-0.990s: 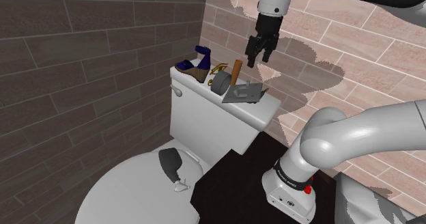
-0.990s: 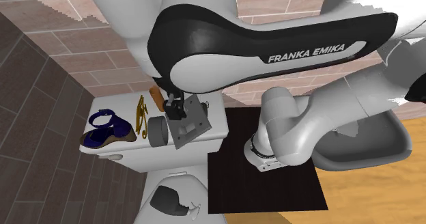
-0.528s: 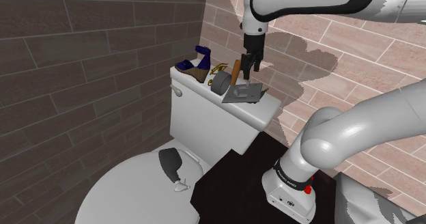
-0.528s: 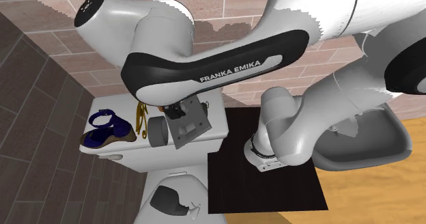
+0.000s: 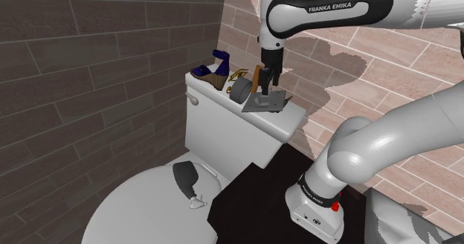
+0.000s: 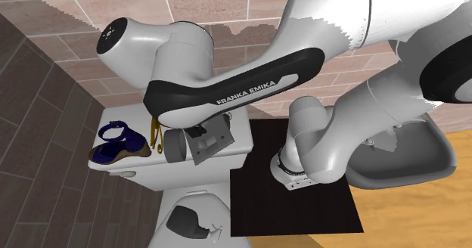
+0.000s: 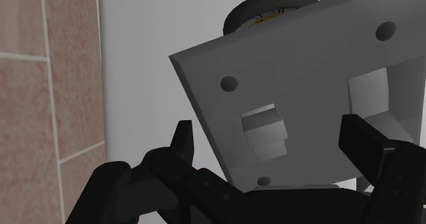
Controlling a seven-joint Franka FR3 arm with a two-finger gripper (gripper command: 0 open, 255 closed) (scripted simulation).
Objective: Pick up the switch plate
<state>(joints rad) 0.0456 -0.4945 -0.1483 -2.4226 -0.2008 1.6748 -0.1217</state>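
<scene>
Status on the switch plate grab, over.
Black gripper low over white toilet tank lid, jaws open. Grey square switch plate between them, not gripped yet. Dark round dial-faced object close beside plate.

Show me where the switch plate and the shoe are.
Switch plate (image 7: pixel 307 76), wrist view, on its flat grey face.
Shoe (image 5: pixel 201 72), shoulder view, on its low blue part.

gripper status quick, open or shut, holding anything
Gripper: open, its black fingers standing apart close over the flat grey rectangular switch plate, clasping nothing.
</scene>
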